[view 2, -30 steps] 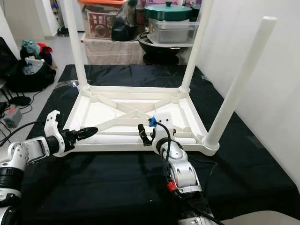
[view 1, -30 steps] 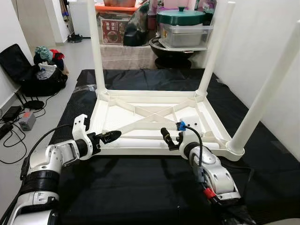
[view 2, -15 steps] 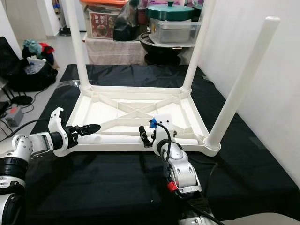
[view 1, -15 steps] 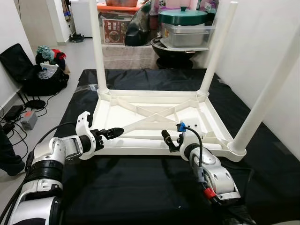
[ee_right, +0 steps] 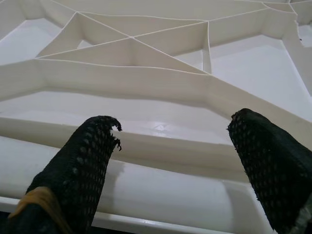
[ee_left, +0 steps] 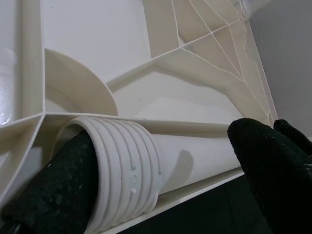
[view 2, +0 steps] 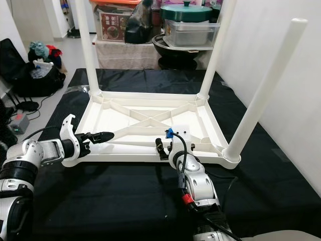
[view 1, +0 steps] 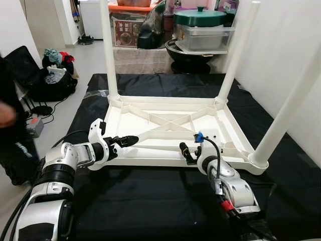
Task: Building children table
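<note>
Left gripper point(view 1: 125, 140), arm reaching forward low, is open at the threaded end of the loose leg point(ee_left: 161, 161) lying inside the upturned table point(view 1: 165, 113); right gripper point(view 1: 189, 152) hovers spread above its near rim.

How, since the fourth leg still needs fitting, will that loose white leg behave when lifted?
Probably stiff and light: the loose leg looks like a moulded plastic tube. Being round and smooth, it may roll, though the table's rim hems it in. The left gripper is at its threaded end, so the far end might sag.
</note>
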`<state>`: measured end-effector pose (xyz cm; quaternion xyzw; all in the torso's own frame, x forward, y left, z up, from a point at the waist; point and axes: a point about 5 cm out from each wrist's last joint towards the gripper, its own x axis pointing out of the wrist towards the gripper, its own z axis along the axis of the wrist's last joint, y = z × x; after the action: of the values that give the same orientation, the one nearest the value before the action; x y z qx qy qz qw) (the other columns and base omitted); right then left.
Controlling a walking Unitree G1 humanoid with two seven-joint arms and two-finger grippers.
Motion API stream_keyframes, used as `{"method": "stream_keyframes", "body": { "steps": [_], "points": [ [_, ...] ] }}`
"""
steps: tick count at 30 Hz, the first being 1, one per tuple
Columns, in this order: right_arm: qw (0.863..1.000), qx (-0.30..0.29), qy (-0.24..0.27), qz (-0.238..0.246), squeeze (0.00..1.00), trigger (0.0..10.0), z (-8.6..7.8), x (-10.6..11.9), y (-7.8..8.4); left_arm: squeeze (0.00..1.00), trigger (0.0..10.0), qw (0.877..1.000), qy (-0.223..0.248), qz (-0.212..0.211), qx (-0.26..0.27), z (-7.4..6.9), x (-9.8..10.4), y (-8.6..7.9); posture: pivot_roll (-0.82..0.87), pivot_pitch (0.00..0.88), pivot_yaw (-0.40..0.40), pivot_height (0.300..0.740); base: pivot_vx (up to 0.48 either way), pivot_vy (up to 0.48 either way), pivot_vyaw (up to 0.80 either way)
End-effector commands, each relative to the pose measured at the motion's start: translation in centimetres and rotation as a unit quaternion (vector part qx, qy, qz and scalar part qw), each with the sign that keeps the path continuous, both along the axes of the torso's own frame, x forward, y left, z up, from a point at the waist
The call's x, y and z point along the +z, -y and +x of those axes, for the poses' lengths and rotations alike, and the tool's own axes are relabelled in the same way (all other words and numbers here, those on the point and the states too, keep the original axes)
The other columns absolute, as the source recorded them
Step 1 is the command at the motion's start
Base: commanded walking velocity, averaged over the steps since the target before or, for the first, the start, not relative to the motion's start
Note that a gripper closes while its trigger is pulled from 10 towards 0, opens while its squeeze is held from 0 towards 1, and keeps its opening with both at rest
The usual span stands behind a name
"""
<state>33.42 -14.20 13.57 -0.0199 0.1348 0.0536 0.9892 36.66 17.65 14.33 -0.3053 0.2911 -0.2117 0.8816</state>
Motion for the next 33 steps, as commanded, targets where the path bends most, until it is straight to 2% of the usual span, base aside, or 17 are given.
{"method": "stream_keyframes", "body": {
  "steps": [1, 3, 4, 5, 6, 7, 8, 16, 17, 18, 26, 33],
  "points": [
    [1.000, -0.014, -0.008, -0.002, 0.00, 10.0, -0.1, -0.3, 0.6, 0.00, 10.0, 0.999, -0.015, -0.019, -0.030, -0.1, -0.5, 1.6, 0.01, 0.000, -0.030, 0.740, 0.000, 0.000, 0.00],
    [1.000, -0.018, -0.005, 0.000, 0.00, 10.0, -0.1, -0.2, 0.7, 0.00, 9.8, 0.999, -0.023, -0.024, -0.033, -0.2, -0.8, 1.9, 0.01, 0.000, -0.030, 0.740, 0.000, 0.000, 0.00],
    [1.000, -0.019, -0.004, 0.000, 0.00, 10.0, 0.0, -0.1, 0.7, 0.00, 4.9, 0.999, -0.023, -0.029, -0.037, -0.3, -0.9, 2.1, 0.01, 0.000, -0.032, 0.740, 0.000, 0.000, 0.00],
    [1.000, -0.019, -0.004, 0.000, 0.00, 10.0, 0.0, -0.1, 0.7, 0.00, 4.9, 0.999, -0.023, -0.029, -0.037, -0.3, -0.9, 2.1, 0.01, 0.000, -0.032, 0.740, 0.000, 0.000, 0.00],
    [1.000, -0.019, -0.003, 0.000, 0.00, 10.0, 0.0, -0.1, 0.7, 0.00, 3.9, 0.998, -0.023, -0.033, -0.039, -0.2, -0.9, 2.2, 0.01, 0.000, -0.032, 0.740, 0.000, 0.000, 0.00],
    [1.000, -0.019, -0.003, 0.000, 0.00, 10.0, 0.0, -0.1, 0.7, 0.00, 3.9, 0.998, -0.023, -0.033, -0.039, -0.2, -0.9, 2.2, 0.01, 0.000, -0.032, 0.740, 0.000, 0.000, 0.00],
    [1.000, -0.020, -0.002, 0.001, 0.00, 10.0, 0.0, 0.0, 0.7, 0.00, 0.0, 0.998, -0.020, -0.037, -0.042, -0.2, -0.8, 2.4, 0.01, 0.000, -0.033, 0.740, 0.000, 0.000, 0.00],
    [0.999, -0.041, 0.028, 0.019, 0.00, 10.0, 0.3, 1.1, 1.1, 0.00, 0.0, 0.997, -0.011, -0.040, -0.058, -0.1, -0.6, 2.8, 0.01, 0.000, -0.032, 0.740, 0.000, 0.000, 0.00],
    [0.994, -0.054, 0.088, 0.046, 0.00, 10.0, 0.5, 3.5, 1.4, 0.00, 0.0, 0.997, 0.001, -0.040, -0.066, 0.0, -0.3, 2.9, 0.01, 0.000, -0.025, 0.740, 0.000, 0.000, 0.00],
    [0.991, -0.056, 0.106, 0.052, 0.00, 10.0, 0.5, 4.2, 1.5, 0.00, 0.0, 0.997, 0.006, -0.042, -0.067, 0.1, -0.1, 2.8, 0.01, 0.000, -0.025, 0.740, 0.000, 0.000, 0.00],
    [0.986, -0.047, 0.145, 0.063, 0.00, 10.0, 0.4, 6.0, 1.3, 0.00, 0.0, 0.993, 0.044, -0.075, -0.074, 0.0, 1.5, 2.2, 0.01, 0.000, -0.029, 0.740, 0.000, 0.000, 0.00],
    [0.978, -0.073, 0.181, 0.079, 0.00, 10.0, 0.7, 7.8, 2.7, 0.00, 0.0, 0.989, 0.077, -0.080, -0.096, -0.9, 3.0, 1.7, 0.03, 0.000, -0.038, 0.740, 0.000, 0.000, 0.00]
  ]
}}
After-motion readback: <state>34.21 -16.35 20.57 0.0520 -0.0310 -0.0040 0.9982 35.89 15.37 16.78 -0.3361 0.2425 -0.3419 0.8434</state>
